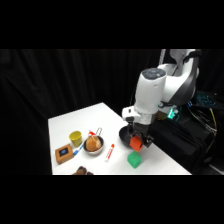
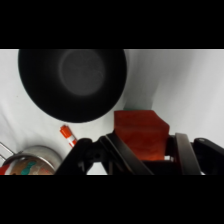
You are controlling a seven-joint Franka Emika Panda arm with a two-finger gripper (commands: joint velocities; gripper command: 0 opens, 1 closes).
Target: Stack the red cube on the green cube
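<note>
Claw (image 1: 136,142) is closed on the red cube (image 1: 136,144), holding it clear of the bench (image 1: 100,117). The wrist view shows the red cube (image 2: 141,134) sitting between the two fingers (image 2: 184,150), with the black bowl (image 2: 72,82) below and beyond it. Green cube (image 1: 134,160) sits on the bench just in front of and below the red one, not touching it. Black bowl (image 1: 125,134) is right behind the claw. Further left on the bench: a red-and-white tube (image 1: 110,152), a metal bowl (image 1: 93,145) with something brown inside, a yellow-green cup (image 1: 75,137) and a brown block with a blue patch (image 1: 64,153). Tube tip (image 2: 67,135) and metal bowl rim (image 2: 30,159) show at the wrist view's lower left.
</note>
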